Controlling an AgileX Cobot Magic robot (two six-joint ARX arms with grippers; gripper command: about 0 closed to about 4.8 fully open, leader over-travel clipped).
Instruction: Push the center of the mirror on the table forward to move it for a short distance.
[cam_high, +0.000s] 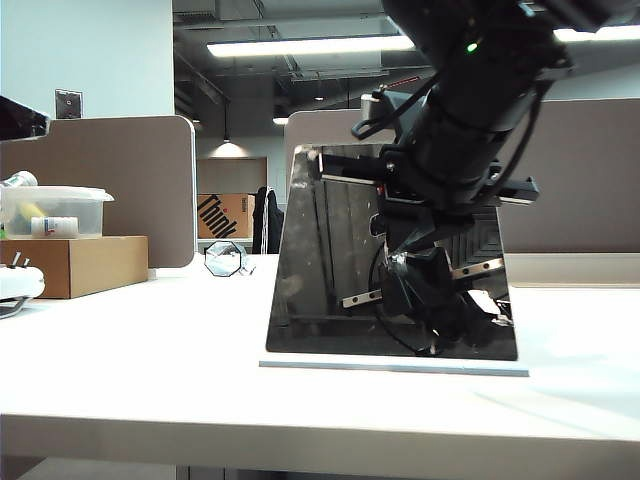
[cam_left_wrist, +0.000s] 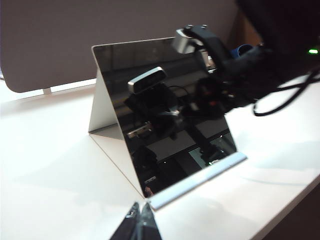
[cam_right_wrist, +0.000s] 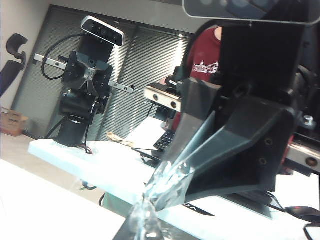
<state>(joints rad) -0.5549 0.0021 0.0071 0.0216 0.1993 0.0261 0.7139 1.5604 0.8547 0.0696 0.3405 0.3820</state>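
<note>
The mirror (cam_high: 330, 260) stands near the middle of the white table (cam_high: 150, 340), a dark glossy panel leaning on its pale base plate (cam_high: 395, 367). My right gripper (cam_high: 405, 248) comes down from the upper right, shut, with its tip against the glass near the panel's middle. In the right wrist view the shut fingertips (cam_right_wrist: 142, 220) meet their own reflection on the mirror (cam_right_wrist: 100, 165). The left wrist view has the mirror (cam_left_wrist: 150, 90) side-on, with the right arm (cam_left_wrist: 235, 70) touching its face. My left gripper (cam_left_wrist: 141, 220) is shut and empty, raised well above the table.
A cardboard box (cam_high: 85, 262) with a plastic container (cam_high: 55, 210) on it stands at the far left. A small octagonal object (cam_high: 224, 258) lies behind the mirror's left side. Brown-grey divider panels (cam_high: 110, 180) line the table's back edge.
</note>
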